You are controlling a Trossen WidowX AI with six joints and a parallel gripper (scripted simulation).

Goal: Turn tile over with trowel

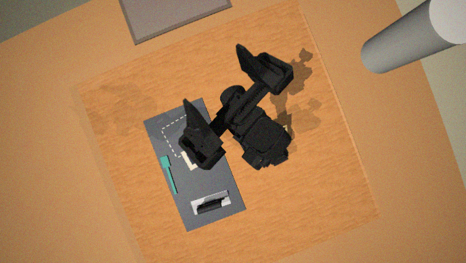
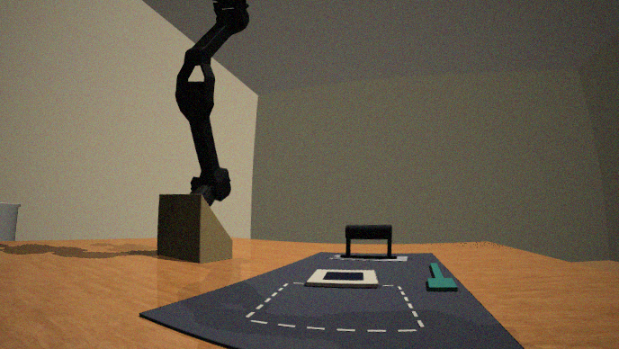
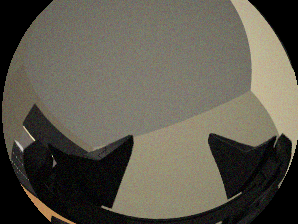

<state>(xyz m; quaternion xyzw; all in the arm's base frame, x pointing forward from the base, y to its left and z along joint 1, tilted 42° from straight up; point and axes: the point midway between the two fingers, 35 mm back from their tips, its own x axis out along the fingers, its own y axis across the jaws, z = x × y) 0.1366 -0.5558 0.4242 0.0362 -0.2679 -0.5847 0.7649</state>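
The cream tile (image 1: 187, 160) (image 2: 371, 280) lies flat on the dark mat (image 1: 206, 181) (image 2: 279, 310), its dark square mark facing up. It covers the middle of one side of the dashed outline (image 2: 377, 331); the rest of the tile lies outside. The teal trowel (image 1: 165, 161) (image 2: 442, 283) lies flat near the mat's long edge, beside the tile and apart from it. My gripper (image 1: 211, 72) (image 3: 173, 139) is wide open and empty, high above the table. One finger hides part of the outline and tile in the top view. The gripper is out of frame in the exterior view.
A black bar on two posts (image 1: 210, 206) (image 2: 369, 232) stands over a white patch (image 2: 401, 259) at the mat's far end from the outline. A wedge-shaped block (image 2: 180, 227) stands under the arm's base. A grey panel (image 1: 179, 20) and a grey cylinder (image 1: 399, 44) are near the edges.
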